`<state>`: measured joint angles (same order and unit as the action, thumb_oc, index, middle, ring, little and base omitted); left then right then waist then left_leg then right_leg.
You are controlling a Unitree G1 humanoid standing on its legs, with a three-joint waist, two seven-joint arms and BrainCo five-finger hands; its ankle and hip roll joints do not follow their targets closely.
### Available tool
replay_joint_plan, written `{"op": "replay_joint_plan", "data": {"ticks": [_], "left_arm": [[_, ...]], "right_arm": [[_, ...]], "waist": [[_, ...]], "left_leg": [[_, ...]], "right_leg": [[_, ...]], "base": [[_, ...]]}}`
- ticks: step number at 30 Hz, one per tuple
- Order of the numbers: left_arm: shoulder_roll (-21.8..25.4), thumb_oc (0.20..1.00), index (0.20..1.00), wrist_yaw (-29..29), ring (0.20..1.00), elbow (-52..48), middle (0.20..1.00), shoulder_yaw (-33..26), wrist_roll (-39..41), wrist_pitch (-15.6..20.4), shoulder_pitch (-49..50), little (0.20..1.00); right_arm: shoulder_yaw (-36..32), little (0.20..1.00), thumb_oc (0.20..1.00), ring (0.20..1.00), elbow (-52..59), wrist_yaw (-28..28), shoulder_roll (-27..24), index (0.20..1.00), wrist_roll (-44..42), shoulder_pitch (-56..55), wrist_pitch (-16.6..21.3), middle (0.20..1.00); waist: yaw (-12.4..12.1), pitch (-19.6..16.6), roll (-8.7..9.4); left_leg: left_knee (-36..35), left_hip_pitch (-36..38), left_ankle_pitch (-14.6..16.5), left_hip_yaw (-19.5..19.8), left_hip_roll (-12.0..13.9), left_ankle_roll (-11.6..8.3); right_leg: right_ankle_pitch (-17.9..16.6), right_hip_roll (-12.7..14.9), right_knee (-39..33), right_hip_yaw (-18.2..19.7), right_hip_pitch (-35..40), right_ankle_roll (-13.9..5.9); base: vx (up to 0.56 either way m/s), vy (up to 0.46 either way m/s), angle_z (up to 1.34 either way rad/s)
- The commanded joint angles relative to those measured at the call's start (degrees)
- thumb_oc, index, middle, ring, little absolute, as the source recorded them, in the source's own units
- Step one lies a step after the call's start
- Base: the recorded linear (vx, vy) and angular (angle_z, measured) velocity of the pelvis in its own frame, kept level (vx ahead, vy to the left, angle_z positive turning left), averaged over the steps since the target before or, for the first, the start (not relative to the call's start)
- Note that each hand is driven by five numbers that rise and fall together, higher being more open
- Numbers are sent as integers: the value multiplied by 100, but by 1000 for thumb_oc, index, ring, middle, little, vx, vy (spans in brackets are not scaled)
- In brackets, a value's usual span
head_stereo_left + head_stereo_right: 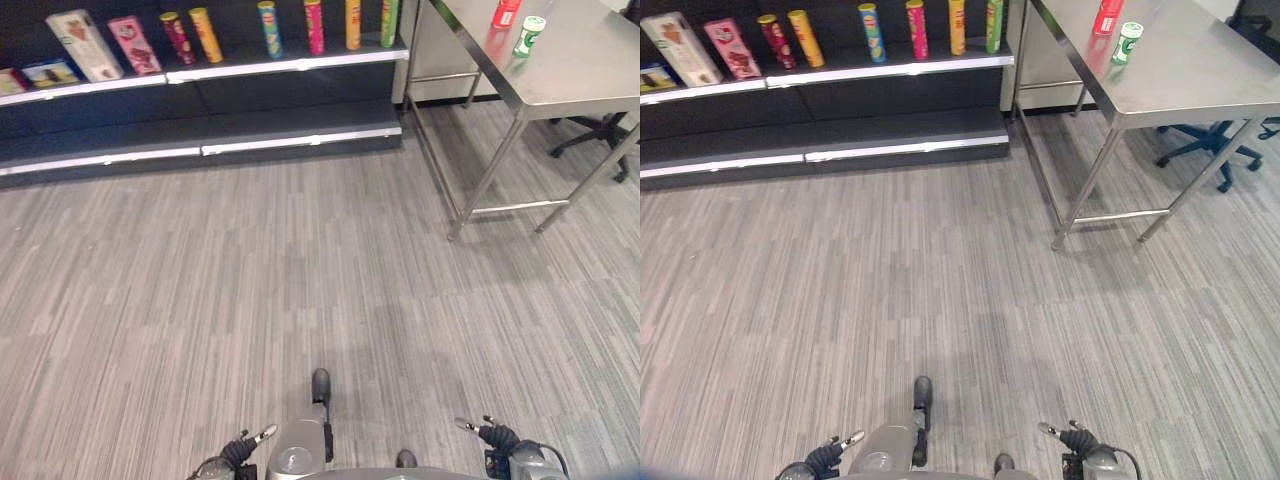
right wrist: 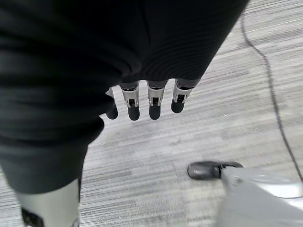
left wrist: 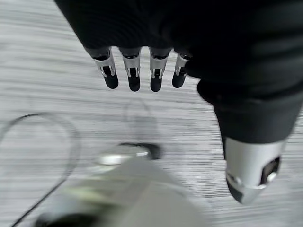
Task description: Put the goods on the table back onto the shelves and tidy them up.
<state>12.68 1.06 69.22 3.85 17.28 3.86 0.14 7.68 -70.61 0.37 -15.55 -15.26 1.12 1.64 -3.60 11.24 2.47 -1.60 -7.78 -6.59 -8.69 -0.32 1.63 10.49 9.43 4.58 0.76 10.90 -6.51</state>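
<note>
Head-camera view, looking down. A steel bench [image 1: 570, 70] fills the upper right of the frame; near its far left part stand a red container [image 1: 506, 12] and, just beside it toward the viewer, a green-and-white bottle [image 1: 529, 35], both upright and apart from the bench's front edge. Print on them is too small to read. A black office chair [image 1: 600, 135] shows behind the bench legs at the right edge.

Across the upper left runs a dark shelf unit [image 1: 300, 120] with pale edge strips. Its upper shelf carries, left to right, a white carton [image 1: 84, 44], a pink carton [image 1: 134, 44], a dark red tube can [image 1: 178, 37], an orange tube can [image 1: 206, 34], a blue-and-yellow tube can [image 1: 268, 28], a pink tube can [image 1: 314, 26], a yellow tube can [image 1: 353, 24] and a green tube can [image 1: 389, 22], spaced apart. The lower shelf is bare.

Grey striped floor [image 1: 250, 290] lies open between shelf, bench and robot.

The left hand [image 3: 142, 71] and right hand [image 2: 142, 101] hang at the bottom of the frame, fingers straight and relaxed, holding nothing.
</note>
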Motion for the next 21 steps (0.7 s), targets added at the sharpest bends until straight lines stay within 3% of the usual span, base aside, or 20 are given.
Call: {"op": "replay_joint_plan", "data": {"ticks": [1,3,4,6,7,8,9,11,14,15,16,17,18,19,20,21], "left_arm": [[265,1000,1000,-14,1000,-50,1000,183,-79,73,-93,1000],[329,1000,1000,-60,1000,-75,1000,252,-127,70,-185,1000],[362,1000,1000,-64,1000,-173,1000,330,-156,93,-296,1000],[355,1000,1000,-72,1000,-208,1000,377,-171,111,-337,1000],[343,1000,1000,-86,1000,-206,1000,403,-166,132,-370,1000],[342,1000,1000,-86,1000,-205,1000,402,-166,132,-373,1000],[326,1000,1000,-90,1000,-213,1000,424,-213,136,-430,1000],[283,1000,1000,-87,1000,-185,1000,404,-291,163,-434,1000],[222,1000,1000,-42,1000,-58,1000,359,-472,167,-375,1000],[219,1000,1000,-42,1000,-58,1000,359,-472,168,-373,1000],[216,1000,1000,-46,1000,35,1000,352,-561,163,-306,1000],[136,1000,1000,-63,1000,84,1000,327,-516,199,-296,1000],[139,1000,1000,-63,1000,84,1000,326,-516,199,-296,1000],[132,1000,1000,-51,1000,22,1000,324,-401,188,-319,1000],[137,1000,1000,-51,1000,22,1000,323,-401,188,-320,1000],[146,1000,1000,-57,1000,-64,1000,405,-354,193,-335,1000]], "right_arm": [[-19,1000,1000,1000,259,-9,-241,1000,14,46,28,1000],[-120,1000,1000,1000,342,-60,-255,1000,-107,67,40,1000],[-229,1000,1000,1000,344,-109,-304,1000,-136,38,56,1000],[-261,1000,1000,1000,333,-129,-332,1000,-141,44,39,1000],[-279,1000,1000,1000,322,-140,-339,1000,-163,76,27,1000],[-279,1000,1000,1000,321,-140,-340,1000,-163,79,27,1000],[-333,1000,1000,1000,314,-133,-332,1000,-203,75,13,1000],[-333,1000,1000,1000,304,-129,-307,1000,-162,37,-4,1000],[-316,1000,1000,1000,290,-98,-291,1000,-34,-18,-35,1000],[-315,1000,1000,1000,291,-98,-294,1000,-34,-20,-35,1000],[-305,1000,1000,1000,292,-64,-285,1000,-57,-134,-11,1000],[-252,1000,1000,1000,215,-46,-323,1000,-53,-162,23,1000],[-250,1000,1000,1000,214,-46,-320,1000,-53,-161,24,1000],[-246,1000,1000,1000,217,-65,-355,1000,-116,-157,46,1000],[-245,1000,1000,1000,217,-65,-351,1000,-116,-156,46,1000],[-224,1000,1000,1000,231,-63,-423,1000,-207,-127,74,1000]], "waist": [[-58,-295,18],[92,-173,-109],[404,15,-419],[561,104,-430],[656,143,-406],[668,143,-422],[808,131,-299],[928,166,-287],[1069,121,-248],[1071,130,-262],[1074,44,-168],[1161,-50,-278],[1178,-66,-256],[1156,-107,-329],[1174,-125,-303],[1187,-110,-266]], "left_leg": [[262,-355,28,251,-203,-75],[172,85,252,252,-254,104],[-7,862,613,384,-153,152],[-12,1142,808,456,-133,81],[-51,1361,955,513,-178,26],[-50,1355,949,526,-161,23],[-155,1698,1170,608,-219,-123],[-270,2087,1384,667,-134,-256],[-340,2554,1653,753,-35,-385],[-340,2568,1662,753,-18,-389],[-228,2706,1859,847,27,-421],[223,2687,1731,892,283,-571],[222,2661,1712,913,260,-566],[981,2467,1264,860,446,-789],[973,2441,1240,881,418,-783],[2436,1819,508,831,516,-939]], "right_leg": [[-1707,-108,2038,13,-72,-259],[-2201,15,3068,-165,-607,-191],[-1370,296,3198,-1022,-1560,56],[-1056,296,2413,-1311,-1844,55],[-1136,237,1711,-1424,-2036,0],[-1169,218,1655,-1449,-2009,5],[-1369,175,407,-1554,-2163,-206],[-1681,36,-504,-1759,-2212,-398],[-1903,-43,-841,-1908,-2508,-503],[-1899,-58,-844,-1917,-2491,-502],[-1971,-98,-870,-1972,-2298,-401],[-2003,-341,-854,-1681,-2124,-265],[-2010,-310,-853,-1688,-2142,-268],[-1900,-493,-821,-1600,-1890,-112],[-1905,-459,-819,-1608,-1911,-117],[-1674,-601,-836,-1526,-1607,142]], "base": [[269,217,-10],[563,313,15],[769,221,26],[616,-12,25],[307,-98,9],[508,-189,11],[529,-184,56],[620,-203,89],[465,-162,58],[493,-242,39],[689,-373,25],[677,-373,22],[590,-357,21],[235,-169,23],[441,-368,15],[288,-302,-1]]}}
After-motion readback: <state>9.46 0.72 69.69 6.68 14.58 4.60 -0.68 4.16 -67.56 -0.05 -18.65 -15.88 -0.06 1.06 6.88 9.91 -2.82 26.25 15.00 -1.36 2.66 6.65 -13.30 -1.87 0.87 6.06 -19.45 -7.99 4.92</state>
